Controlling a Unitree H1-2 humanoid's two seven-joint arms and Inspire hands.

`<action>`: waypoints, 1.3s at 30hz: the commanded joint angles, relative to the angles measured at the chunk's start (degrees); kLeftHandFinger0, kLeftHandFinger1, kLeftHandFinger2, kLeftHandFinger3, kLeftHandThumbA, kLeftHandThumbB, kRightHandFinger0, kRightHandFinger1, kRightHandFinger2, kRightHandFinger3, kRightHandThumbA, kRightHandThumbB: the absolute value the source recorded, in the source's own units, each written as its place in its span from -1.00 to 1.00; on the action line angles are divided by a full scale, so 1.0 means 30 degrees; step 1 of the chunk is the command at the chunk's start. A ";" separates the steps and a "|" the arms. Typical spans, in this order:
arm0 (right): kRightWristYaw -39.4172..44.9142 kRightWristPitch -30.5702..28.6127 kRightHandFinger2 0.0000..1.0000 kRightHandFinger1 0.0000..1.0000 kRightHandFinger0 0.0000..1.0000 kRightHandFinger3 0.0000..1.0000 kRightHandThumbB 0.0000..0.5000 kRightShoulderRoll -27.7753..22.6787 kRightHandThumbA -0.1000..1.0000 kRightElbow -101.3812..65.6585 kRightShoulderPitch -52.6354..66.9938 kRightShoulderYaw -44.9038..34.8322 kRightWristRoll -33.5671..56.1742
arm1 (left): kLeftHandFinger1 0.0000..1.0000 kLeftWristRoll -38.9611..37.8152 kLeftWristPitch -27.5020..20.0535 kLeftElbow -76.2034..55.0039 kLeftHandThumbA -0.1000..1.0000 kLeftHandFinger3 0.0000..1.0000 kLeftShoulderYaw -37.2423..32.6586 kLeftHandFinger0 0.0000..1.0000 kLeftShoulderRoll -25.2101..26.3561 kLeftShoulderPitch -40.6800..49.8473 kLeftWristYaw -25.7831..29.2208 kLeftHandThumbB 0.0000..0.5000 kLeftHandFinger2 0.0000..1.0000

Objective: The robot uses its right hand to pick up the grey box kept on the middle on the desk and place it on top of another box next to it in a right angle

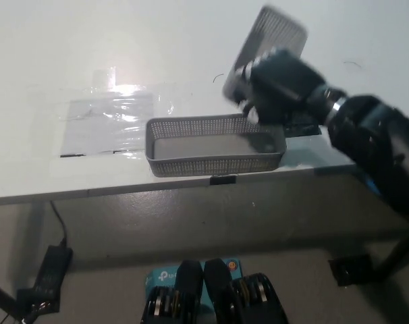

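The grey box [268, 37], a perforated mesh tray, is off the desk [69, 61], gripped at its lower end by the black right hand [275, 84] and tilted so its far end rises up and away beyond the hand. The hand's fingers are closed around the box's edge. Motion blur hides exactly how they wrap it.

Just below and to the left of the hand, the other box [214, 145], also grey mesh, lies open side up, near the desk's front edge. The held box hangs above its right end without touching it.

This looks like the carry step: pickup done, placement not yet begun. The next move likely calls for levelling the held box, turning it crosswise to the lower one, and lowering it onto the rim.

The left hand is out of view.
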 commanded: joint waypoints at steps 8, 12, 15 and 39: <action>0.6679 0.0787 -0.35 -0.87 -1.00 -0.65 -0.10 0.0000 -1.00 -0.4396 0.0154 -0.0182 0.5307 | -1.00 0.0094 0.0136 -0.0328 1.00 -0.94 -0.0138 -0.97 0.1613 -0.0905 -0.0955 0.06 -1.00; 0.6576 -0.0462 -0.36 -0.91 -1.00 -0.63 -0.04 0.0159 -1.00 -0.4025 0.0344 -0.0174 0.5258 | -1.00 0.0051 0.0060 -0.0219 1.00 -0.94 -0.0237 -0.84 0.1796 -0.1235 -0.1114 0.15 -0.98; 0.6976 -0.0246 -0.29 -0.87 -1.00 -0.53 -0.06 0.0239 -1.00 -0.4272 0.0554 -0.0052 0.4963 | -1.00 -0.0055 0.0197 -0.0318 0.99 -0.87 -0.0172 -0.92 0.1776 -0.1275 -0.1140 0.29 -0.98; 0.0871 -0.1794 -0.40 -1.00 -1.00 -0.60 0.02 -0.0666 -1.00 -0.2233 0.0134 0.3700 -0.0765 | -0.99 0.0237 -0.0032 -0.0451 0.93 -0.93 -0.0391 -0.96 0.1827 -0.0849 -0.1332 -0.05 -1.00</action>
